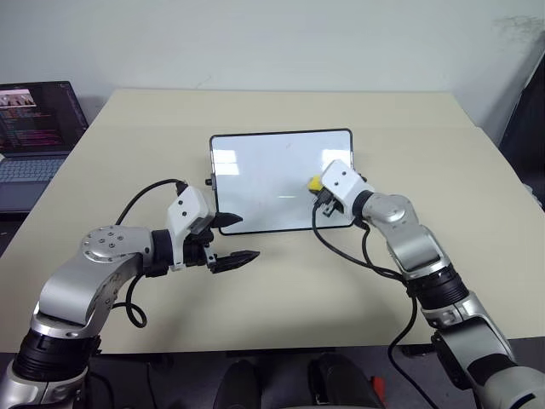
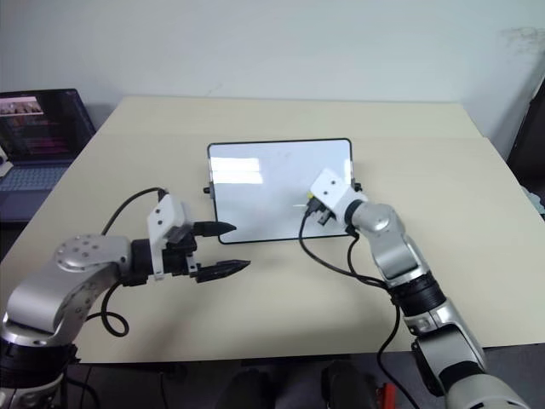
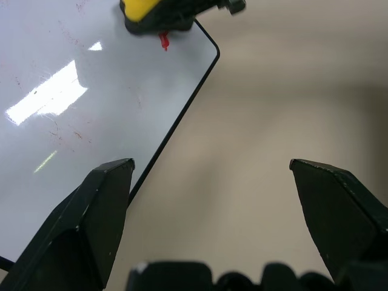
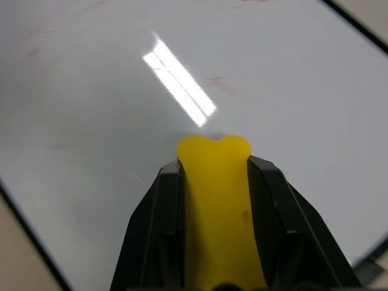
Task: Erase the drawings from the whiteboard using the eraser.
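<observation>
While the left gripper (image 1: 232, 241) is held wide open off the whiteboard (image 1: 255, 170), the yellow eraser (image 4: 215, 206) is clamped by the right gripper (image 4: 213, 167) over it.

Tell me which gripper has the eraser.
The right gripper, shut on the yellow eraser over the whiteboard. The left gripper is open, holding nothing.

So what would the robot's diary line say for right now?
right gripper: jaws shut on eraser, over whiteboard | left gripper: jaws open, holding nothing, beside board edge | drawings: small red mark left by eraser
</observation>
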